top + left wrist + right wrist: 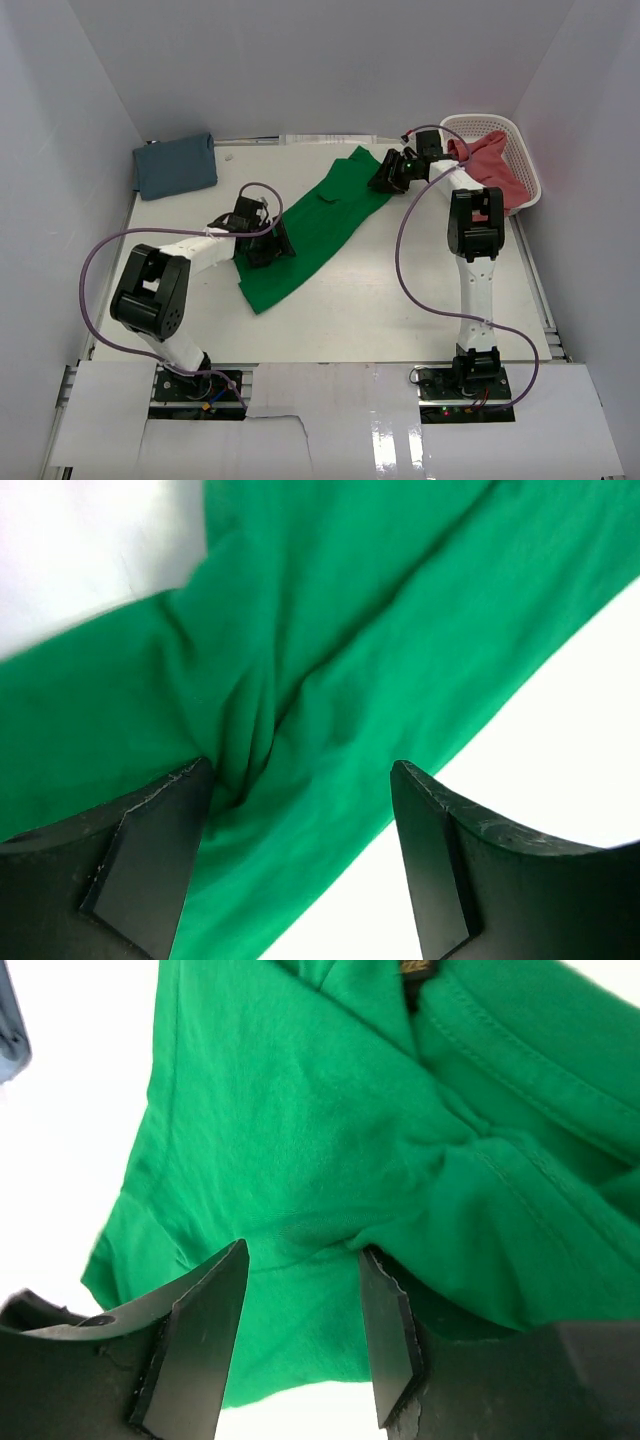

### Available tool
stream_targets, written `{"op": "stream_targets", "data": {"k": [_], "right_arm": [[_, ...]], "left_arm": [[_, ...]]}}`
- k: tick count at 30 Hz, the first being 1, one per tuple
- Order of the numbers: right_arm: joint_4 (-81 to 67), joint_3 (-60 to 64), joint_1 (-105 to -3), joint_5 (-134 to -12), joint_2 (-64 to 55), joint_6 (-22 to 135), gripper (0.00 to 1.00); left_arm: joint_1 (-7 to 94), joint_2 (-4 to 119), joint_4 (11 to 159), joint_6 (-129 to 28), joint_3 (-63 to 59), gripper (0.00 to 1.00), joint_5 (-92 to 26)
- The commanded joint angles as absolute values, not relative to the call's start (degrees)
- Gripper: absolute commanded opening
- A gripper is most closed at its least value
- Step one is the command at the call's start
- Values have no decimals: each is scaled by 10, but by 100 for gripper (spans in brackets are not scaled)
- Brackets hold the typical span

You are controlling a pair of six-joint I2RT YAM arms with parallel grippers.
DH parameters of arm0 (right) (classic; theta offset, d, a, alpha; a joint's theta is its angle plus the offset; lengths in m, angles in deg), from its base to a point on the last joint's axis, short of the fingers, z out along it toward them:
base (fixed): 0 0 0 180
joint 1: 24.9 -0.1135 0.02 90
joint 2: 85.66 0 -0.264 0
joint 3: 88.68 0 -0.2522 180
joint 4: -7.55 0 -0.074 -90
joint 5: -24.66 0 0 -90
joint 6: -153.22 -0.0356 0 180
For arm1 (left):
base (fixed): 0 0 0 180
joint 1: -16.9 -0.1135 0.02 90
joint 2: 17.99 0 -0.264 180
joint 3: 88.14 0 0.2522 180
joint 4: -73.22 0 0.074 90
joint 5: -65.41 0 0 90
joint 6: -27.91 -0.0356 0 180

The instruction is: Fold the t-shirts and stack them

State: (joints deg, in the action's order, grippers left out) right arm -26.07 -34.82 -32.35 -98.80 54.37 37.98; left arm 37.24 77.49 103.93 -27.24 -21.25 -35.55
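Left gripper (300,770), right gripper (302,1252) spread over green t-shirt (320,225).

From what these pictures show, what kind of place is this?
Probably a lab robot test cell, not a home: plain white walls box in a white table, and the left arm and right arm are bolted at its near edge.

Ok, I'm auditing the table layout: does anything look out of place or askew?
The green t-shirt lies bunched into a skewed diagonal strip across the table, not spread flat. The pinkish red t-shirt spills over the rim of the white basket at far right. The blue t-shirt looks tidy.
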Motion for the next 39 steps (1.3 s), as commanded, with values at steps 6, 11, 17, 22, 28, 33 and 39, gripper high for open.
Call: {"op": "stream_targets", "data": {"k": [6, 11, 17, 22, 28, 33, 39], "right_arm": [[-230, -418, -321, -1001, 613, 350, 56], [-181, -430, -322, -1032, 638, 304, 57], [-103, -419, -338, -1080, 660, 234, 57], [-50, -435, -344, -1085, 672, 194, 57], [-8, -485, -344, -1093, 702, 139, 61], [13, -521, -344, -1094, 718, 114, 63], [23, -518, -341, -1108, 702, 108, 65]], "left_arm": [[414, 701, 1173, -204, -332, 84, -378], [455, 631, 1176, -157, -382, 84, -403], [501, 618, 1168, -112, -416, 84, -413], [530, 627, 1154, -91, -417, 84, -421], [605, 665, 1081, -25, -410, 84, -447], [678, 749, 1057, 0, -348, 84, -457], [688, 733, 1064, 3, -326, 84, -452]]}}
